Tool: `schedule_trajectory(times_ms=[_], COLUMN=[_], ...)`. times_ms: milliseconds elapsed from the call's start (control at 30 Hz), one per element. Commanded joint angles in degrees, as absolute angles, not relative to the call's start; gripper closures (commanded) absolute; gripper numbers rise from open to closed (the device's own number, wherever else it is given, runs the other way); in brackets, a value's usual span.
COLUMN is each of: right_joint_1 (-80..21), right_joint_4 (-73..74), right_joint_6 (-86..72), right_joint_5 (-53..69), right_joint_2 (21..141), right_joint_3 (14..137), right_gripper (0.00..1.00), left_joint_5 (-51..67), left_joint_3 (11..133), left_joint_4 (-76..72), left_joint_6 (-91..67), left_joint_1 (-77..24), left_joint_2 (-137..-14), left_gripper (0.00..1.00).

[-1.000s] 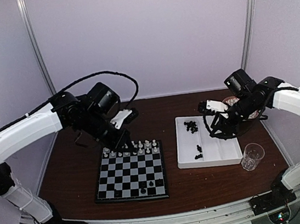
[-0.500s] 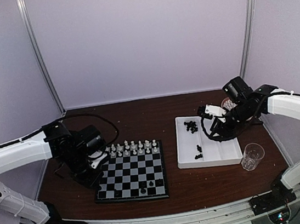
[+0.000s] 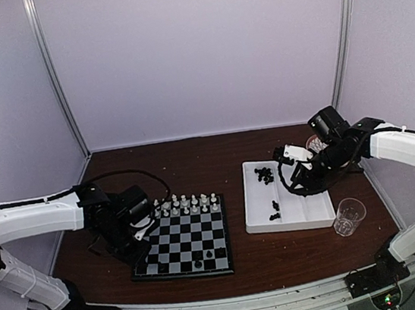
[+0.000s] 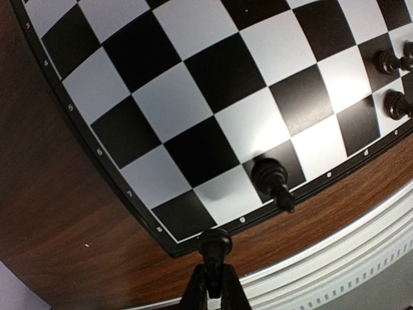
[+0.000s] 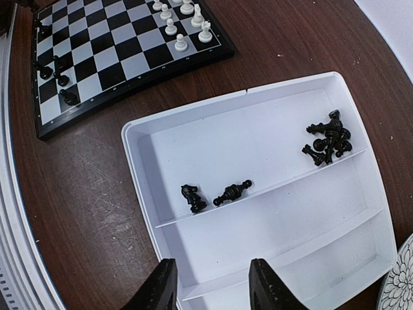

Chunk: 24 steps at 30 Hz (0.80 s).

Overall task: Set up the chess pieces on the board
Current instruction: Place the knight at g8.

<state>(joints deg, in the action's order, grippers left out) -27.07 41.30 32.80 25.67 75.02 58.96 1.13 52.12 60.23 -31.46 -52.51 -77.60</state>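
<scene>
Left wrist view: my left gripper (image 4: 213, 284) is clamped on a black chessman (image 4: 215, 244), which hangs right at the corner of the board (image 4: 193, 97), on the line between the border and the bare table (image 4: 58, 213). Just ahead and to the right of those fingers a black piece (image 4: 270, 175) already stands in the edge row, and two more (image 4: 390, 61) sit further right.

My right gripper (image 5: 213, 284) has its fingers spread with nothing between them, hovering over the white tray (image 5: 271, 258). Ahead of it lie two loose black men (image 5: 231, 192), and further ahead and to the right there is a black cluster (image 5: 329, 139).

From above, the white men (image 3: 183, 202) line the board's far side, so I judge that side about done. Black has only a few placed, and most of it waits in the tray.
</scene>
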Motion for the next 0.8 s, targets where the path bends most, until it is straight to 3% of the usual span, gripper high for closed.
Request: schedule_trajectory(times_ms=[0,667,767], right_joint_1=[-26.6,-26.6,-26.6], right_joint_4=[40.8,40.9,41.0], right_joint_6=[32.7,32.9,32.9], right_joint_5=[25.1,25.2,25.4], right_joint_2=[75.3,75.8,75.8], right_joint_3=[58.4,58.3,58.3], right_gripper=[0.58,0.59,0.59], left_joint_5=[3.0,3.6,3.3], left_joint_3=[52.1,52.3,52.5], left_joint_4=[55.0,54.1,54.1], left_joint_6=[-31.0,-30.5,-30.5], left_joint_1=[-52.7,-52.7,-52.7], left_joint_2=[-79.5,-85.5,-85.5], left_gripper=[1.00,1.00,0.93])
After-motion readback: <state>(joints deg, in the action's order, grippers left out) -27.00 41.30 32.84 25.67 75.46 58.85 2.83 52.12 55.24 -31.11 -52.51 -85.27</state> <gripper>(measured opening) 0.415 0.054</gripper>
